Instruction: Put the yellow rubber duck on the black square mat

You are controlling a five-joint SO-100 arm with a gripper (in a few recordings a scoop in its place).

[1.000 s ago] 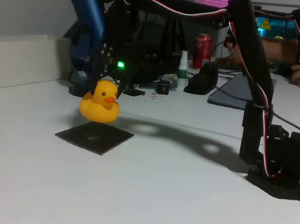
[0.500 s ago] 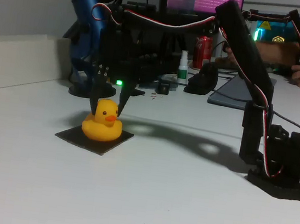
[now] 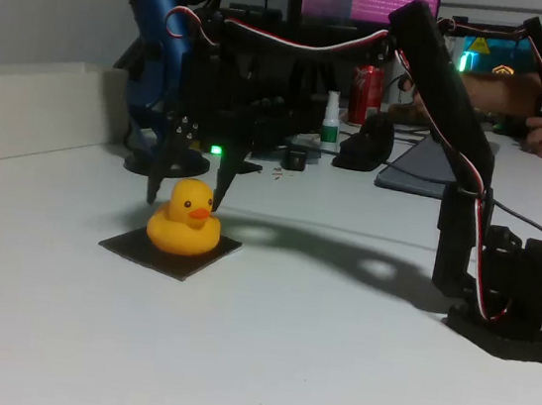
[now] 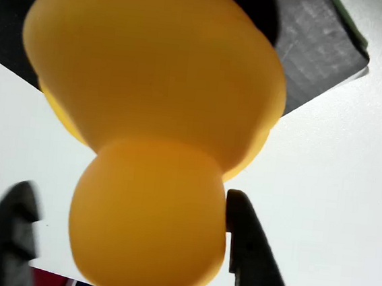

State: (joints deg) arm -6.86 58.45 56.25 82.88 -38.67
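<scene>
cluttered desk gear stands behind a smooth white bench (image 3: 309,367). on it lies the thin black mat (image 3: 135,246), and the yellow duck (image 3: 186,219) sits on that. the claw (image 3: 186,191) straddles the duck's head, spread wide, not gripping. glossy, light, hollow-looking toy, probably slippery; the head looks the best hold.

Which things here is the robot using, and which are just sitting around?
Using: yellow rubber duck, black square mat, open gripper.
Sitting around: red soda can, small white bottle, blue microphone.
</scene>
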